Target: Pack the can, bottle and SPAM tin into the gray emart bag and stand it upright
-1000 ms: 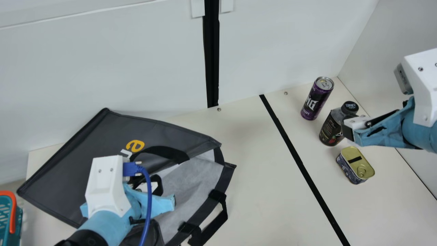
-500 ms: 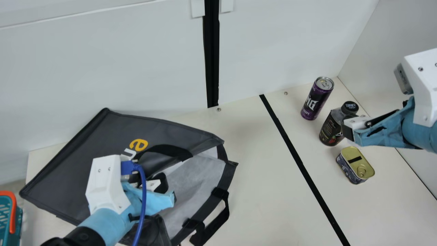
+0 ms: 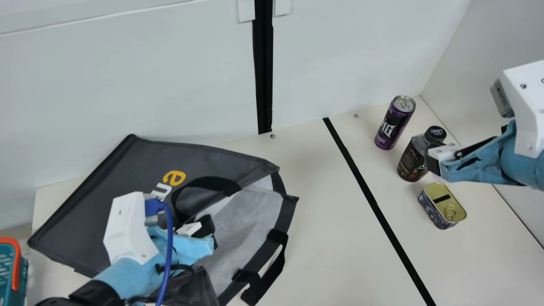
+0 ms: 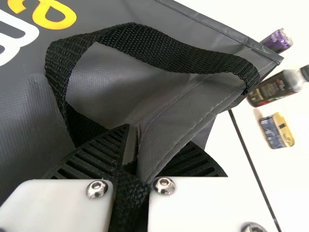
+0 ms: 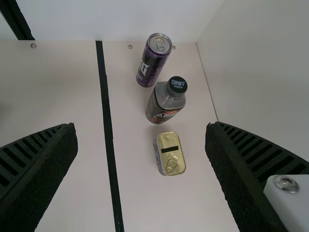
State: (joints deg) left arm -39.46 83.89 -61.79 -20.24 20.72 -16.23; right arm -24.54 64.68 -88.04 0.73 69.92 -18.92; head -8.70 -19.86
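Observation:
The gray emart bag (image 3: 140, 170) lies flat at the left of the table, mouth facing right, pale lining showing. My left gripper (image 3: 210, 236) is at its mouth; in the left wrist view, the left gripper (image 4: 137, 164) is shut on the edge of the bag (image 4: 183, 113), beside a black strap handle. On the right side stand the purple can (image 3: 395, 123) and the dark bottle (image 3: 414, 157), with the SPAM tin (image 3: 442, 205) nearer the front. My right gripper (image 3: 434, 163) hangs over that side, open and holding nothing; in the right wrist view the right gripper (image 5: 141, 150) has its fingers wide apart.
A teal basket (image 3: 12, 272) with an orange handle stands at the left edge. Black tape (image 3: 374, 204) runs across the table between bag and groceries. White walls (image 3: 340, 55) close off the back and right side.
The bag has shifted a little right and toward the back at its mouth. My left gripper has turned slightly and moved slightly back with the bag's edge. The right arm has kept still.

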